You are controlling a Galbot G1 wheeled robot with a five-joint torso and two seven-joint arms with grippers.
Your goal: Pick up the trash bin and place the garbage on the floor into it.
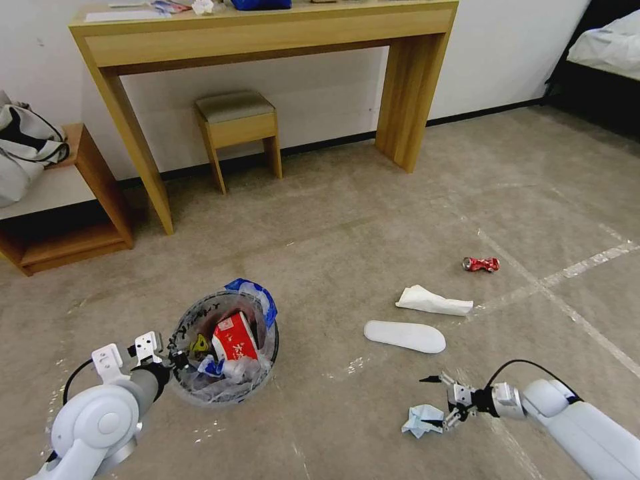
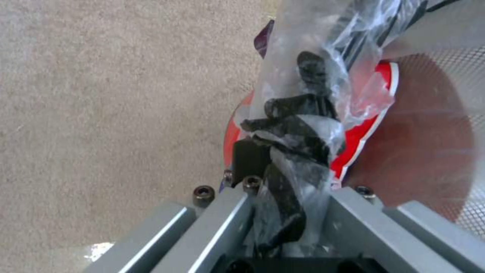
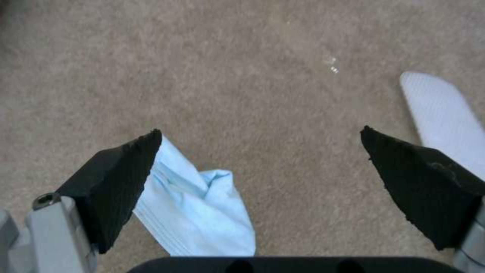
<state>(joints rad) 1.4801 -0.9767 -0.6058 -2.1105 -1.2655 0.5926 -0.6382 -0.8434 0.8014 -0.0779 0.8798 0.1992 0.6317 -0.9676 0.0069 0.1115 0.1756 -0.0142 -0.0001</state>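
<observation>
We see the beige carpet floor (image 1: 373,227) carrying a crushed red can (image 1: 481,264), a white tissue (image 1: 433,301), a flat slipper (image 1: 405,336) and a crumpled pale-blue face mask.

- The trash bin (image 1: 227,347) stands on the floor (image 1: 347,227) at front left; the left gripper (image 1: 175,357) clamps its left rim (image 2: 354,136); a carton (image 1: 233,337) lies inside
- The right gripper (image 1: 437,400) hangs at front right, jaws spread; a crumpled face mask lies just beside its lower fingertip (image 3: 121,178)
- The slipper (image 1: 405,335) lies between bin and right gripper, farther out; a folded tissue (image 1: 433,301) lies just behind it; the can (image 1: 481,264) lies beyond, to the right
- A desk (image 1: 267,33) stands against the back wall; a stool (image 1: 237,123) sits under it
</observation>
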